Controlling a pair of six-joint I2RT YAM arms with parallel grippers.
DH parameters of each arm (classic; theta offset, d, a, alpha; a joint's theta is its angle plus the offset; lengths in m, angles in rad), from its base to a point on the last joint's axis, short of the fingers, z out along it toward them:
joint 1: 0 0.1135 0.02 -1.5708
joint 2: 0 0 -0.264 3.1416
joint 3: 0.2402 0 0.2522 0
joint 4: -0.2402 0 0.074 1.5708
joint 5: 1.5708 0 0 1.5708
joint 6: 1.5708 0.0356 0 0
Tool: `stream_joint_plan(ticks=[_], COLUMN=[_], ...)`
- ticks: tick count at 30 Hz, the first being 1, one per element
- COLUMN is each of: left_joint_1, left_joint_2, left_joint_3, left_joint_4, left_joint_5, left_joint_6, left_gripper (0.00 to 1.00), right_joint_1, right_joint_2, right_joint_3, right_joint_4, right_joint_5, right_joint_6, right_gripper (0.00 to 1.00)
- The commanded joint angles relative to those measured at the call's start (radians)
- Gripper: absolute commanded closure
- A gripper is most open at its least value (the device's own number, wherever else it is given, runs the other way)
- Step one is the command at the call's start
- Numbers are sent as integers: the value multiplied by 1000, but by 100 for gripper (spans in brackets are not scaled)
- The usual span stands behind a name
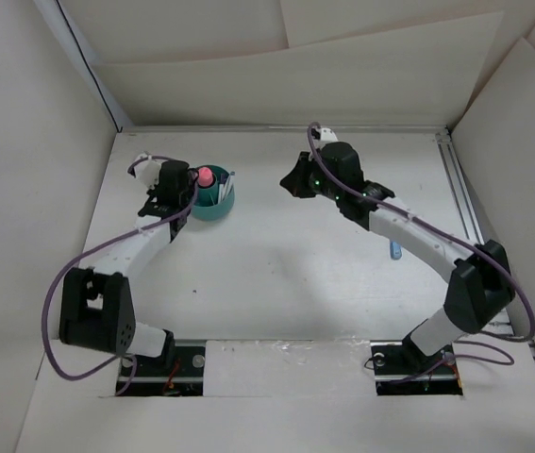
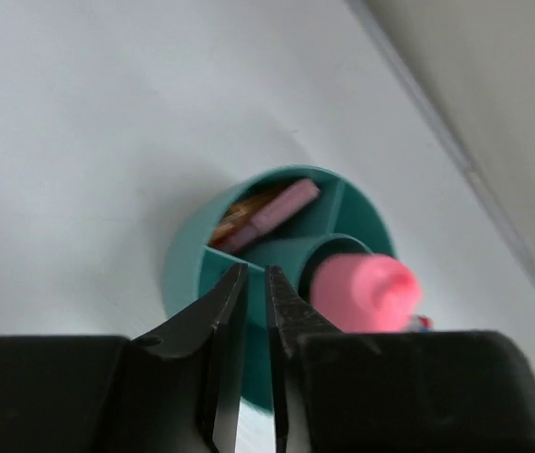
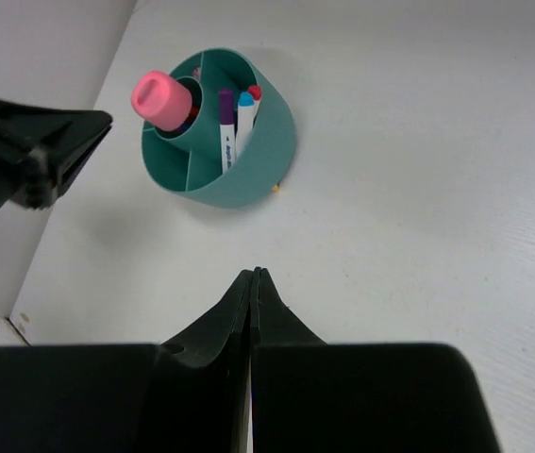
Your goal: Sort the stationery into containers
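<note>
The round teal cup (image 1: 215, 206) stands at the back left of the table. A stubby pink piece (image 1: 205, 176) stands upright in its centre tube, also in the left wrist view (image 2: 366, 293) and the right wrist view (image 3: 160, 99). White pens with purple (image 3: 225, 118), blue (image 3: 245, 102) and red (image 3: 255, 92) ends lean in one compartment. A mauve piece (image 2: 281, 209) and something orange (image 2: 234, 219) lie in another. My left gripper (image 1: 182, 202) (image 2: 256, 271) hangs over the cup's rim (image 2: 184, 260), empty, with only a narrow gap between the jaws. My right gripper (image 1: 292, 179) (image 3: 254, 272) is shut and empty, right of the cup (image 3: 248, 179).
A short blue piece (image 1: 395, 251) lies on the table partly under my right forearm. White walls enclose the table on the left, back and right. A metal rail (image 1: 460, 203) runs along the right edge.
</note>
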Motion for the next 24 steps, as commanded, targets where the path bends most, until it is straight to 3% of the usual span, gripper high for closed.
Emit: stream_joint_plan(ticks=[1, 3, 14, 18, 24], left_joint_1=[29, 38, 58, 58, 58], left_joint_2=[95, 157, 273, 260, 198], left_joint_3=[109, 142, 219, 187, 110], left_joint_4=[-61, -104, -121, -130, -104], left_joint_5=[30, -1, -18, -7, 30], left_joint_6=[28, 37, 85, 76, 62], left_gripper=[91, 95, 95, 100, 100], right_joint_1=[9, 9, 9, 9, 9], right_joint_2=[-76, -116, -174, -165, -165], right_joint_3=[-67, -91, -160, -160, -160], right_joint_4=[35, 35, 44, 44, 44], right_joint_5=[31, 42, 31, 22, 22], right_joint_6=[-23, -23, -23, -23, -23], right_gripper=[100, 100, 100, 100, 100])
